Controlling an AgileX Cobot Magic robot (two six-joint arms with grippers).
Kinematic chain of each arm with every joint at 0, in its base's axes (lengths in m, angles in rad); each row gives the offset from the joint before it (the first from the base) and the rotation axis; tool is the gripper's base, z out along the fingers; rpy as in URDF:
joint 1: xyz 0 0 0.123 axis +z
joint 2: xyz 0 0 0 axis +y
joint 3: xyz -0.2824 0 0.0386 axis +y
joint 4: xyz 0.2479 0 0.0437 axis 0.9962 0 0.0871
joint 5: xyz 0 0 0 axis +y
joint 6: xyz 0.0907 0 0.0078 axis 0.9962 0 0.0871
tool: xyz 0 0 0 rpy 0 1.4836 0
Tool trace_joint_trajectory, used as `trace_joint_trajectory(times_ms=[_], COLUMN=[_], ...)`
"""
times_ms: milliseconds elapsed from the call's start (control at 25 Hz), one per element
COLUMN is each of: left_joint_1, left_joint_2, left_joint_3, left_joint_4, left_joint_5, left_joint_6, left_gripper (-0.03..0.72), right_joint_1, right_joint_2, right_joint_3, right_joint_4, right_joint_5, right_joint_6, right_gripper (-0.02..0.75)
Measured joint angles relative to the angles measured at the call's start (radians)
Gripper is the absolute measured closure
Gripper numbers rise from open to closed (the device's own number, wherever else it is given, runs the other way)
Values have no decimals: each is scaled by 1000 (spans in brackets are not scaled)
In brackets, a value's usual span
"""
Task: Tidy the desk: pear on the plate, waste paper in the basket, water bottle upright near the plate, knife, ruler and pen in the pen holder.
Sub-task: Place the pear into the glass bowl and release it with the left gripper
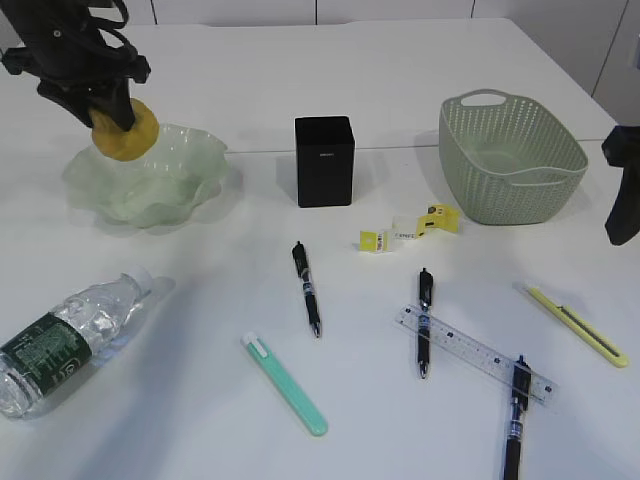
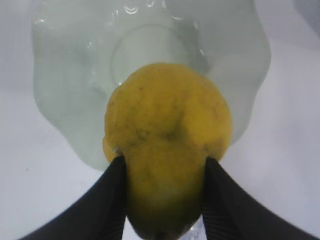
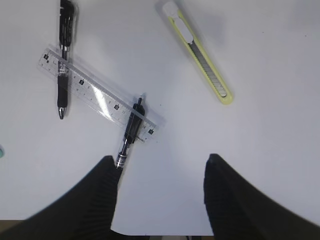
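My left gripper (image 1: 108, 108) is shut on the yellow pear (image 1: 132, 135), holding it just over the back left rim of the pale green plate (image 1: 165, 185). In the left wrist view the pear (image 2: 167, 135) fills the gap between both fingers (image 2: 107, 200), with the plate (image 2: 70, 75) beneath. The water bottle (image 1: 65, 335) lies on its side at the front left. The black pen holder (image 1: 324, 160) stands mid-desk, the basket (image 1: 510, 155) to its right, and waste paper (image 1: 410, 230) between them. The right gripper (image 3: 162, 162) hangs open above ruler (image 3: 100, 97), pen (image 3: 131, 132) and yellow knife (image 3: 197, 50).
A green cutter (image 1: 285, 383) lies at the front centre. One black pen (image 1: 307, 288) lies behind it; two more pens (image 1: 424, 320) cross the ruler (image 1: 475, 352). The yellow knife (image 1: 578, 323) is at the right, below the right gripper (image 1: 622, 215).
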State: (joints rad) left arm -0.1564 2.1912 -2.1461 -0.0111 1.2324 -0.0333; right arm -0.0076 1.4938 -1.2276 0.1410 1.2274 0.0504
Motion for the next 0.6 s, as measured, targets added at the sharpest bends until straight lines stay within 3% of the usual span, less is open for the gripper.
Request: trace_joint_trajectory(times_ms=[240, 600], left_joint_1=[0, 55], left_joint_2=[83, 166], left_joint_3=[-83, -89], left_joint_4=[-39, -67], left_joint_5=[-69, -110], left_joint_6=[0, 0], left_gripper=[400, 399], right_joint_1=[0, 0], right_joint_2=[0, 0], right_joint_3=[0, 0], right_joint_4=[0, 0], right_joint_5=[0, 0], right_joint_6=[0, 0], right_gripper=[296, 296])
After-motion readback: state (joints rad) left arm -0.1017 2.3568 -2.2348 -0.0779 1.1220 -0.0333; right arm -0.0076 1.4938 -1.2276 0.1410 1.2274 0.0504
